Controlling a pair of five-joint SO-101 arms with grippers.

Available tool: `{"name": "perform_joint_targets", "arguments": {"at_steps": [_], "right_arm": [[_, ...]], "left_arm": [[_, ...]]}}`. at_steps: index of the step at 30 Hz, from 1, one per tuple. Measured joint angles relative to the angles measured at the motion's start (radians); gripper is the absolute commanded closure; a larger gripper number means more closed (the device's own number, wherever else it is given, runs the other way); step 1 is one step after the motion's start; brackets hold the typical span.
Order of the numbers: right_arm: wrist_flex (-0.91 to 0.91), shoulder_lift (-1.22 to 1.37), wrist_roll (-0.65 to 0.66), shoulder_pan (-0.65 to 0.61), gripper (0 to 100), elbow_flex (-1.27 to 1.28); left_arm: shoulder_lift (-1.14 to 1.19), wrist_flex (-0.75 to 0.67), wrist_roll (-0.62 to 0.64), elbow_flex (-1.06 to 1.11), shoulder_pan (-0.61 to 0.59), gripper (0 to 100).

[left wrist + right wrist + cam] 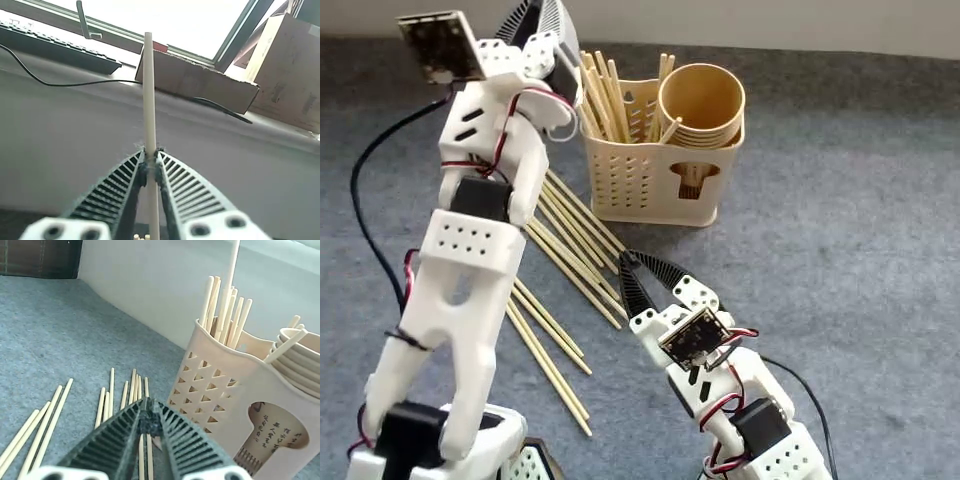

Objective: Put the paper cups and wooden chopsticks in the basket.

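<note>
A cream slotted basket (660,170) stands at the back of the grey carpet. Stacked paper cups (702,100) fill its right half, and several wooden chopsticks (605,90) stand in its left half. My left gripper (558,48) hangs above the basket's left corner, shut on one upright chopstick (148,100). That raised stick (231,270) rises over the basket (220,390). Several loose chopsticks (560,270) lie fanned on the carpet. My right gripper (628,265), shut with nothing visibly held, sits low at their near ends (107,395).
A pale wall runs behind the basket. A black cable (365,200) trails along the left side by the left arm's base. Open carpet (850,230) stretches to the right of the basket. Cardboard boxes (200,80) sit on a ledge behind.
</note>
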Motion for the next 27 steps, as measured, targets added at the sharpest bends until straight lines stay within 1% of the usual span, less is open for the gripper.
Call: {"name": "perform_joint_targets", "arguments": {"at_steps": [4, 6, 8, 10, 17, 19, 23, 27], "right_arm": [[0.000, 0.000, 0.000, 0.000, 99.2, 0.000], [0.000, 0.000, 0.000, 0.000, 99.2, 0.000], [0.000, 0.000, 0.000, 0.000, 99.2, 0.000], [0.000, 0.000, 0.000, 0.000, 99.2, 0.000], [0.000, 0.000, 0.000, 0.000, 99.2, 0.000], [0.000, 0.000, 0.000, 0.000, 99.2, 0.000], [0.000, 0.000, 0.000, 0.000, 99.2, 0.000], [0.000, 0.000, 0.000, 0.000, 99.2, 0.000]], "left_arm": [[0.069, 0.000, 0.000, -0.014, 0.000, 99], [0.086, 0.006, 0.000, -0.014, 0.000, 95], [0.089, 0.043, 0.000, -0.014, 0.000, 90], [0.089, 0.092, 0.000, -0.014, 0.002, 88], [0.089, 0.319, 0.000, -0.129, 0.003, 88], [0.089, 0.374, 0.000, -0.163, 0.003, 91], [0.087, 0.457, 0.000, -0.213, 0.003, 99], [0.040, 0.509, 0.000, -0.206, 0.003, 98]]}}
